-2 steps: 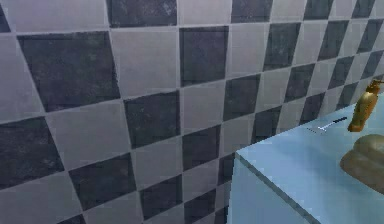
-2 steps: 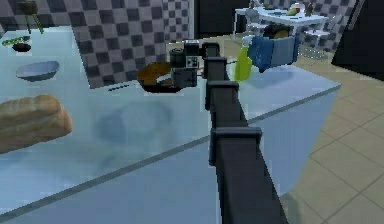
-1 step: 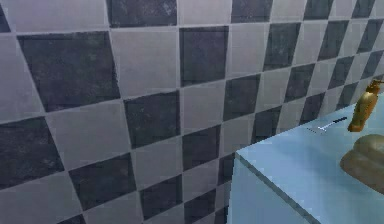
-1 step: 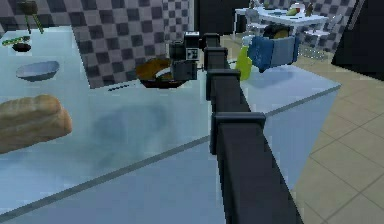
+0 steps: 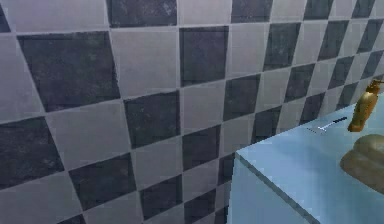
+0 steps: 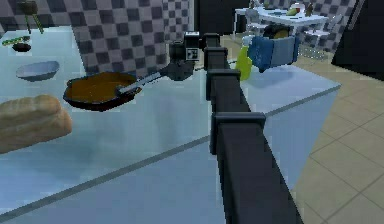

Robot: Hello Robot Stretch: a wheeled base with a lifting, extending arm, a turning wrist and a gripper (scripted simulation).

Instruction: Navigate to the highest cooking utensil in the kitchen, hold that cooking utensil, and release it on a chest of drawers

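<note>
A dark frying pan point(image 6: 98, 90) with a brown inside lies on the pale blue countertop point(image 6: 150, 140), its long handle pointing toward the arm side view's right. My dark arm point(image 6: 235, 130) rises from the bottom edge to the two white squares point(image 6: 190, 47). The gripper point(image 6: 165, 76) sits at the end of the pan's handle. I cannot tell whether it touches the handle or holds anything, since the pan rests on the counter behind it.
A bread loaf point(image 6: 30, 120), a grey bowl point(image 6: 38, 70) and a green thing point(image 6: 18, 45) lie left of the pan. A yellow thing point(image 6: 255, 55) and a blue toaster stand farther right. Ahead are a checkered tile wall point(image 5: 150, 90), the counter's corner point(image 5: 290, 165) and an orange bottle point(image 5: 367, 105).
</note>
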